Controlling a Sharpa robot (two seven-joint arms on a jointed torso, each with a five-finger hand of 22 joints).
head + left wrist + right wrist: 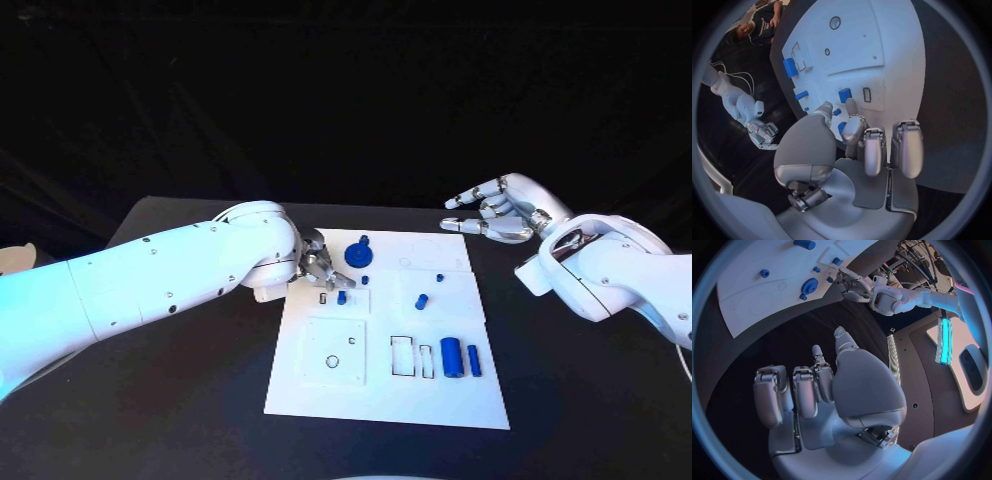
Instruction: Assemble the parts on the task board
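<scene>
The white task board (378,395) lies mid-table. On it are a blue gear (359,253), a small blue block (343,296) beside an empty slot, small blue pegs (421,300) and two blue cylinders (451,357). My left hand (320,266) hovers at the board's far left edge, right beside the gear. Its thumb and one finger (852,112) reach out apart over a small peg (837,112), and the other fingers are curled. Nothing sits in its grasp. My right hand (498,210) hangs off the board's far right corner, empty, its thumb and one finger extended and the other fingers curled.
Black table (173,400) surrounds the board on all sides. The board carries a raised square plate (332,352) with a small hole and two empty rectangular outlines (402,356). From the right wrist view the gear (809,286) and left hand (856,287) lie ahead.
</scene>
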